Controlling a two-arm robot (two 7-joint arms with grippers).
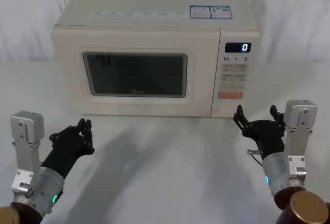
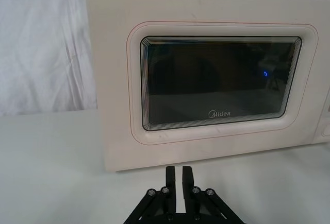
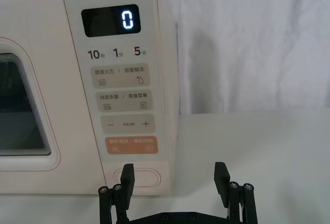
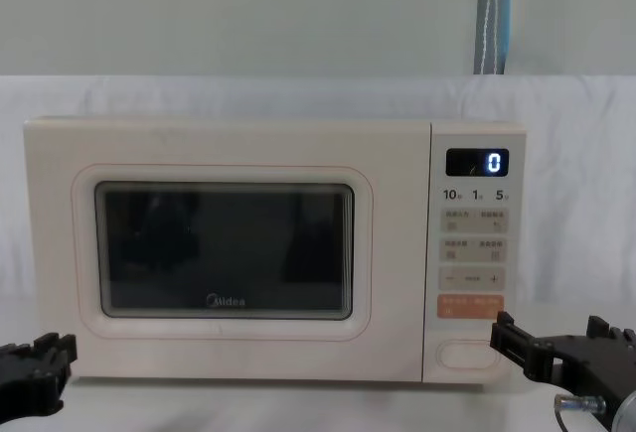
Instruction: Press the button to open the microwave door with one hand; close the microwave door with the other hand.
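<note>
Nearest the robot, the right gripper (image 3: pixel 175 175) hangs spread wide and empty just before the button (image 3: pixel 141 175), presumably lined up to press it. The left gripper (image 2: pixel 179 175), pinched together on nothing, waits low in front of the microwave door (image 1: pixel 136 74), apparently ready to push it shut later. Farther back, the door sits closed, marked "Midea"; the display (image 4: pixel 477 162) reads "0" above "10", "1", "5".
</note>
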